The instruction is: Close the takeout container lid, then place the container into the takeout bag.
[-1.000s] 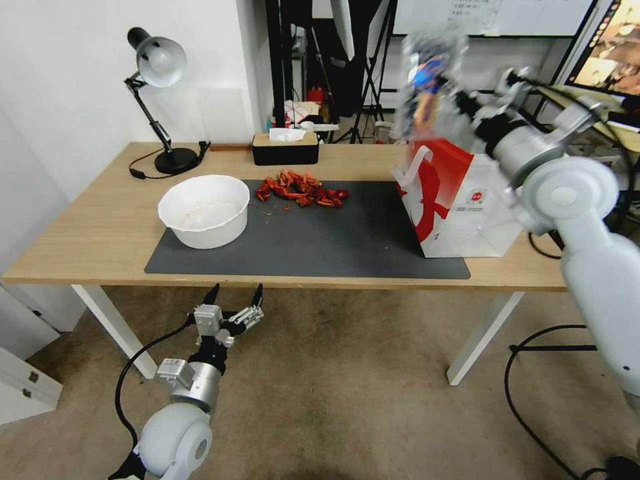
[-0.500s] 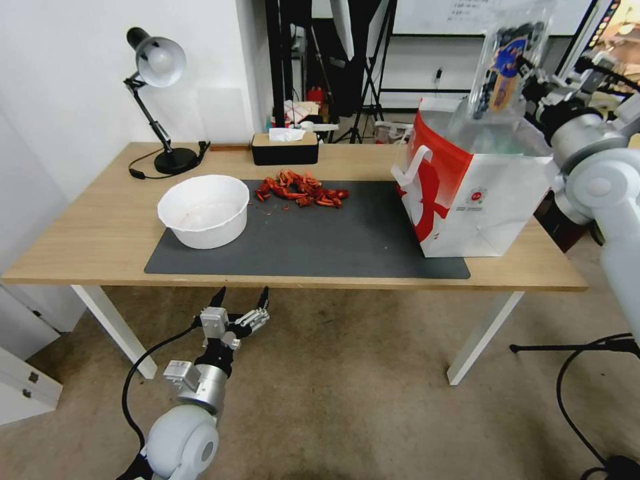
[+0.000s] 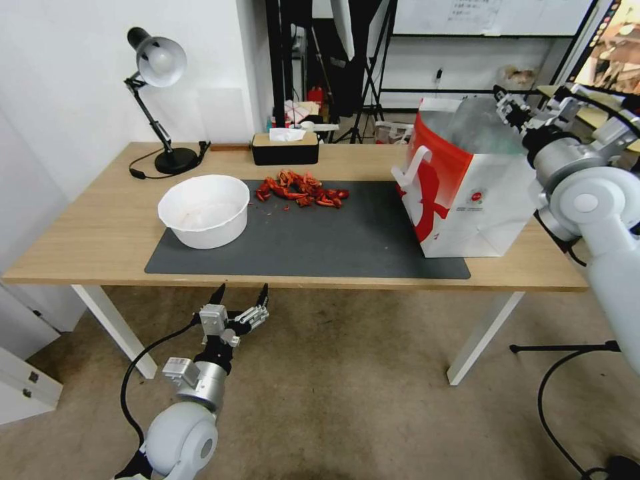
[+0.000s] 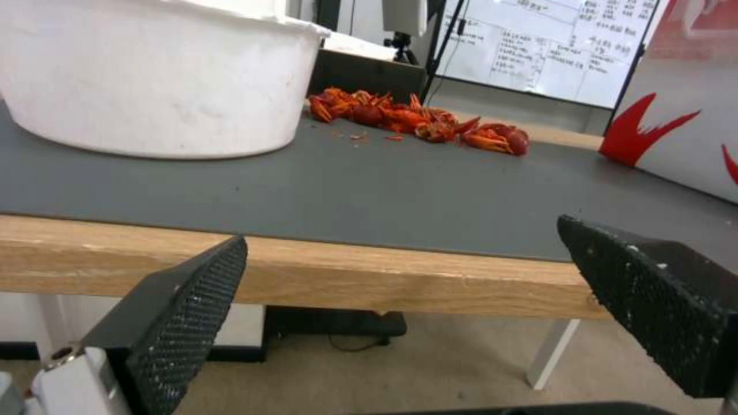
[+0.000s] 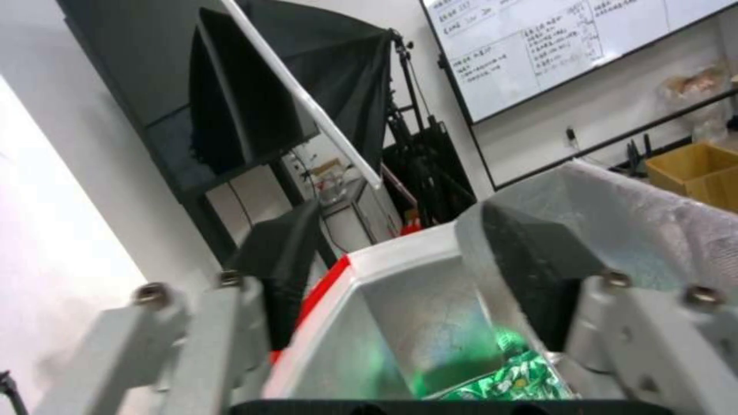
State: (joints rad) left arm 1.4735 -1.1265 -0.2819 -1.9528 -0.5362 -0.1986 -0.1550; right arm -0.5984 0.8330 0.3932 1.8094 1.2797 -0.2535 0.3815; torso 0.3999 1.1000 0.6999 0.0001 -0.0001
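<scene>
Jaws on right gripper spread apart, nothing between them, hovering over open top of takeout bag at desk's right end. Takeout container out of sight. Left gripper parked in front of desk edge, jaws wide.

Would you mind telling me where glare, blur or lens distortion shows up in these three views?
Head view: wide-angle bending of the table edges; glare on the takeout bag liner. Left wrist view: the near fingers loom large and soft. Right wrist view: soft overall, with a washed-out white wall; the right tool sits over the bag's opening.
</scene>
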